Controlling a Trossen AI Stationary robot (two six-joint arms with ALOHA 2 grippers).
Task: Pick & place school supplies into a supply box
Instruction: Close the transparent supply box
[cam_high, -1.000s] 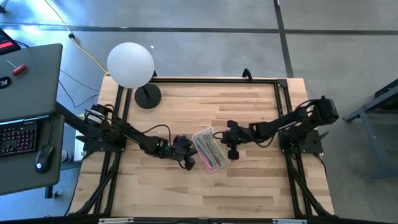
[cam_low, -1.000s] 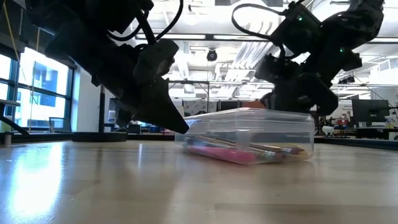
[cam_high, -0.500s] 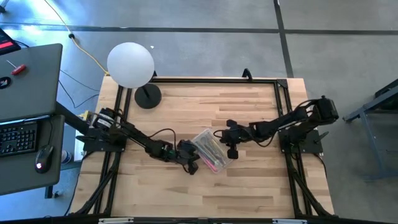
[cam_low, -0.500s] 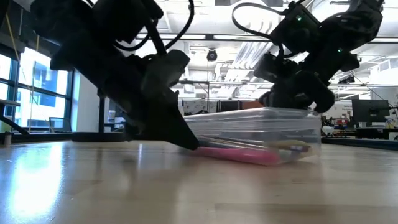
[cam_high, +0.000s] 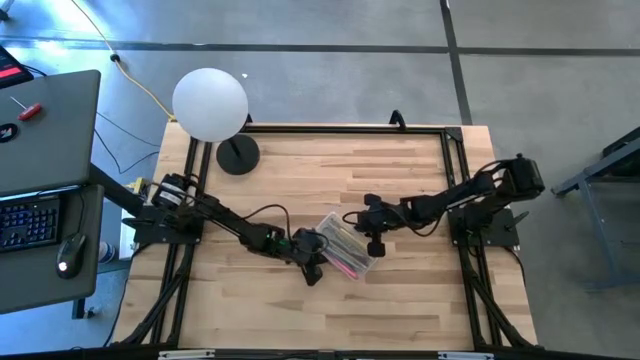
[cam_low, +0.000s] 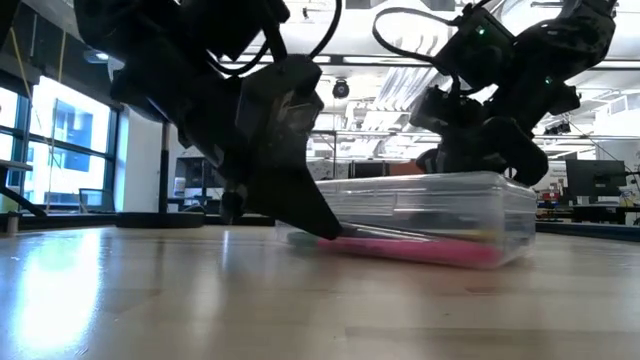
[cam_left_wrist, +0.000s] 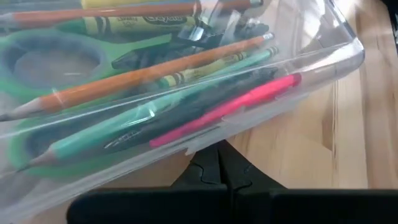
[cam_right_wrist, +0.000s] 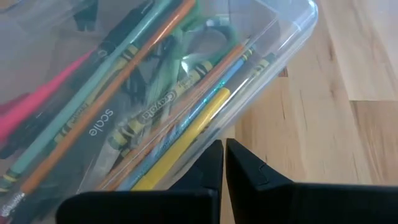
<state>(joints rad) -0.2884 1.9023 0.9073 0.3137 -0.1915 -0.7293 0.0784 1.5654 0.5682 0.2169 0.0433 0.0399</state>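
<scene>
The clear supply box lies slantwise mid-table, bottom on the wood. Inside it are the school supplies: orange and green pencils, a pink pen and green-handled scissors. My left gripper is shut at the box's near-left side. My right gripper is shut at its right side. The low view shows the box with the left gripper's tip at its lower left end. My left gripper has its shut fingertips against the foot of the box's long wall, slanting down from the table's left. The box rests on the table. My right gripper has its shut fingertips against the box's opposite wall, slanting down from the right.
A white globe lamp on a black base stands at the far left corner. Black frame rails run along the table's edges. Bare wood lies nearer the front edge. A desk with a keyboard stands beside the table.
My left gripper has gone toward the table's right and near edges, sinking a little, with its shut tip against the box. The box has turned about on the table, its near end swinging toward the right, and it now lies flatter across the table. My right gripper has kept still.
</scene>
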